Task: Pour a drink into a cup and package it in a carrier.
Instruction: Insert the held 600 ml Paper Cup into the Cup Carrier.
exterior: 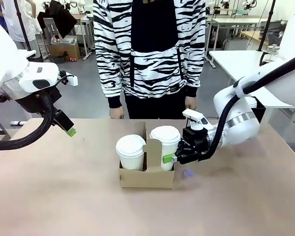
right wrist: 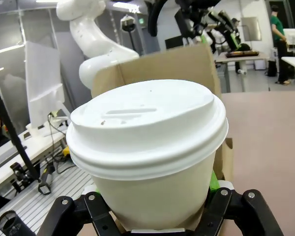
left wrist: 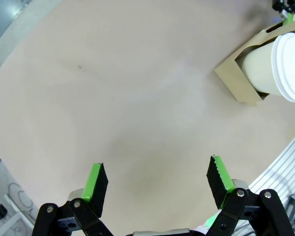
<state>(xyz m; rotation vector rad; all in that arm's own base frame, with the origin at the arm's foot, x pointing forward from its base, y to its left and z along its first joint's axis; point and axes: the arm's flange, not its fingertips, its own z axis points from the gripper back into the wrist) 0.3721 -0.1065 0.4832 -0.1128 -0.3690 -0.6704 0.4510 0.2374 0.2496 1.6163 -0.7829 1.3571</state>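
A brown cardboard carrier (exterior: 146, 178) stands mid-table with a lidded white cup in each slot. My right gripper (exterior: 172, 157) is shut on the right cup (exterior: 164, 138), low on its side where it sits in its slot. In the right wrist view that cup (right wrist: 147, 132) stands between the black fingers (right wrist: 231, 209), with the carrier's handle tab (right wrist: 162, 66) behind it. The other cup (exterior: 130, 147) stands free in the left slot. My left gripper (exterior: 69, 130) hangs open over bare table at the left, well away; its view has the carrier (left wrist: 234, 78) and a cup (left wrist: 285, 66) at upper right. The drink is hidden.
A person in a striped top stands at the far edge, hands (exterior: 116, 113) hanging just behind the table. Bare brown tabletop (exterior: 64, 187) lies left, right and in front of the carrier. The table's left edge (left wrist: 5, 56) shows in the left wrist view.
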